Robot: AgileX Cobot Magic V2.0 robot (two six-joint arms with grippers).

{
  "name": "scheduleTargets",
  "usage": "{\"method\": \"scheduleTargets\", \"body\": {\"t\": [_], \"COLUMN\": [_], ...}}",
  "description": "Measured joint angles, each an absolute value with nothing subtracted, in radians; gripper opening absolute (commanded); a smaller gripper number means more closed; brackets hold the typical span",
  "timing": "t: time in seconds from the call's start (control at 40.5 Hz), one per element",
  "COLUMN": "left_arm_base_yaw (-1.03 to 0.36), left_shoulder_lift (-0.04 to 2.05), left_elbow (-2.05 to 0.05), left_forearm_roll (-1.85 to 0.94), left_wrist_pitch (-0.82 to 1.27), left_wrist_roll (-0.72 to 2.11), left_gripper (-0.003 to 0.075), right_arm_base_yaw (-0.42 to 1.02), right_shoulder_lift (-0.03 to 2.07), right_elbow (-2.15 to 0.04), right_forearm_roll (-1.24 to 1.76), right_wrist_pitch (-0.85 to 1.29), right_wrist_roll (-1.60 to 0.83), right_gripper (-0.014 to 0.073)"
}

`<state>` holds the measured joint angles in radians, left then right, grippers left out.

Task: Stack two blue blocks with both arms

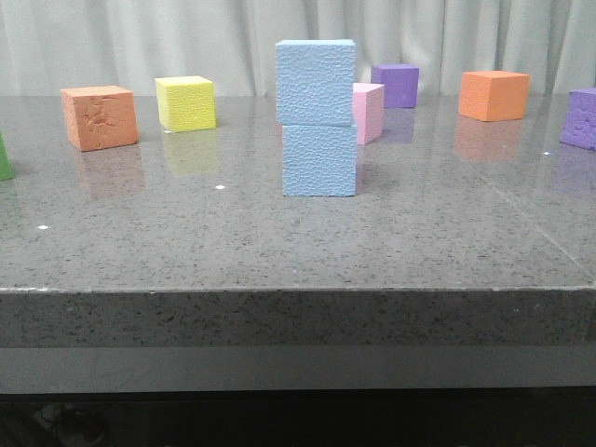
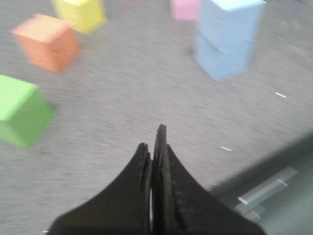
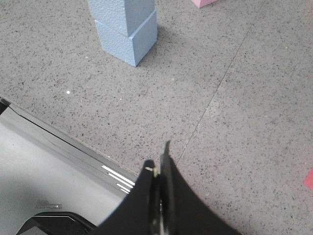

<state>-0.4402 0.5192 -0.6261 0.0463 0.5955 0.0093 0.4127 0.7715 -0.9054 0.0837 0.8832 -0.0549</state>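
Observation:
Two sky-blue blocks stand stacked in the middle of the table: the upper blue block [image 1: 315,82] rests on the lower blue block [image 1: 319,160], shifted slightly left. The stack also shows in the left wrist view [image 2: 226,39] and the right wrist view [image 3: 126,27]. Neither arm shows in the front view. My left gripper [image 2: 152,137] is shut and empty, above the table near its front edge, well back from the stack. My right gripper [image 3: 159,159] is shut and empty, over the table's front edge.
An orange cube [image 1: 100,117], a yellow cube [image 1: 185,102] and a green cube [image 2: 19,115] sit to the left. A pink cube [image 1: 368,112] stands just behind the stack. Purple cubes [image 1: 395,85] and an orange cube [image 1: 494,95] lie at the back right.

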Motion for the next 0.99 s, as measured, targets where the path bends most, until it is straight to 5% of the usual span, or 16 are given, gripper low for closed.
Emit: {"method": "scheduleTargets", "body": {"t": [0.346, 0.988], "left_arm_base_yaw": [-0.087, -0.065], "left_shoulder_lift": [0.096, -0.005], "left_elbow": [-0.116, 0.007], "left_forearm_roll": [0.040, -0.044], "left_wrist_pitch": [0.154, 0.088], "left_wrist_roll": [0.009, 0.009], "left_gripper": [-0.0018, -0.0018], "right_arm_base_yaw": [0.413, 0.413], "right_shoulder_lift": [0.771, 0.771], "right_elbow": [-0.905, -0.905], "right_forearm_roll": [0.084, 0.084], "right_wrist_pitch": [0.885, 0.885], "right_wrist_roll": [-0.055, -0.055], "right_gripper": [-0.0069, -0.0069]}}
